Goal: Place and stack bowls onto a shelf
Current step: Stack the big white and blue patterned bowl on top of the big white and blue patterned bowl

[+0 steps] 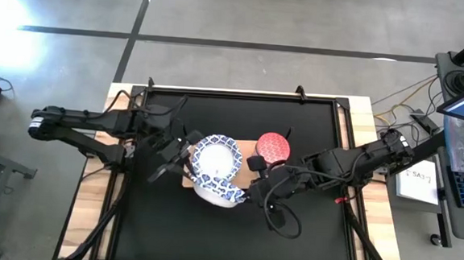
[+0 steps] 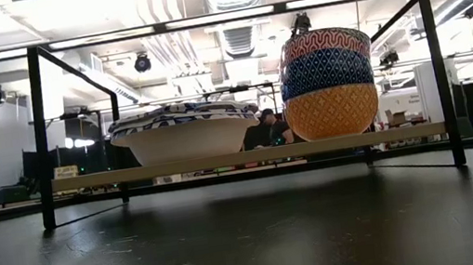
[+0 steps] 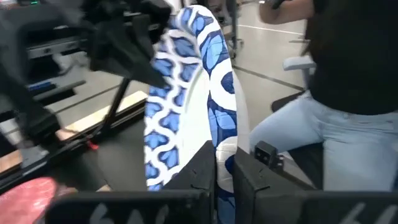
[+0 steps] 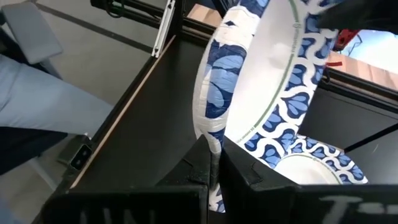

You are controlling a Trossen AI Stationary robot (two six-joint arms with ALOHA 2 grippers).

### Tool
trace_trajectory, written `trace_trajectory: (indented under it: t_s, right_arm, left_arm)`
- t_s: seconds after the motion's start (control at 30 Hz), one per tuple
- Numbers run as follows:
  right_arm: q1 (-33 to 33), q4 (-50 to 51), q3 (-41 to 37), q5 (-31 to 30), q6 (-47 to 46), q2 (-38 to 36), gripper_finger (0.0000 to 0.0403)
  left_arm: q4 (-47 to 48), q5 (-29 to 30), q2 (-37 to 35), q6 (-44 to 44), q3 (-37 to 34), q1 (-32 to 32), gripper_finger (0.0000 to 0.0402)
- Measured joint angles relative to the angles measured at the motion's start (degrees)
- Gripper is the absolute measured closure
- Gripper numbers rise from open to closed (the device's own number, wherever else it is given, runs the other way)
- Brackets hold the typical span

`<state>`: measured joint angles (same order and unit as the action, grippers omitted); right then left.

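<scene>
- High view, frame centre: I have both grippers at the wide patterned bowl [image 1: 216,159] over the shelf [image 1: 187,178]; left gripper [image 1: 183,156] and right gripper [image 1: 250,187] each pinch its rim.
- Low view: small bowls [image 2: 328,81] already stacked at right, wide bowls [image 2: 182,129] at left; this one remains.

Two black jointed arms, left arm [image 1: 95,126] and right arm [image 1: 359,160], thin links with bulkier joints. Black cables loop beside the right gripper [image 1: 254,189]. Fingers [image 4: 205,163] flat, matte black.
</scene>
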<state>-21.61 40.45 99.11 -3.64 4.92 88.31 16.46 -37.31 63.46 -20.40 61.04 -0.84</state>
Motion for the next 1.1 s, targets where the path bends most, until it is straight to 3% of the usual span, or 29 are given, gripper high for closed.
trace_trajectory:
  t_s: [0.17,0.63,0.87,0.97,1.1]
  right_arm:
    - [0.00,-0.09,0.00,-0.19,-0.78,0.00,0.0378]
    - [0.09,3.25,0.00,-0.92,-7.37,0.00,0.0257]
    - [0.08,5.81,0.00,-0.98,-11.07,0.00,0.0220]
    - [0.07,7.55,0.00,-1.03,-11.22,-0.05,0.0216]
    - [0.07,8.05,0.00,-1.03,-12.23,-0.11,0.0220]
  left_arm:
    - [-0.11,-3.89,0.54,-0.93,0.00,-0.14,0.0397]
    - [3.32,-4.17,0.48,1.53,0.00,-0.31,0.0398]
    - [7.94,-4.05,0.46,2.92,0.00,-0.86,0.0398]
    - [9.94,-0.15,0.46,2.94,0.00,-1.02,0.0398]
    - [12.10,14.16,0.58,2.93,0.00,-1.01,0.0398]
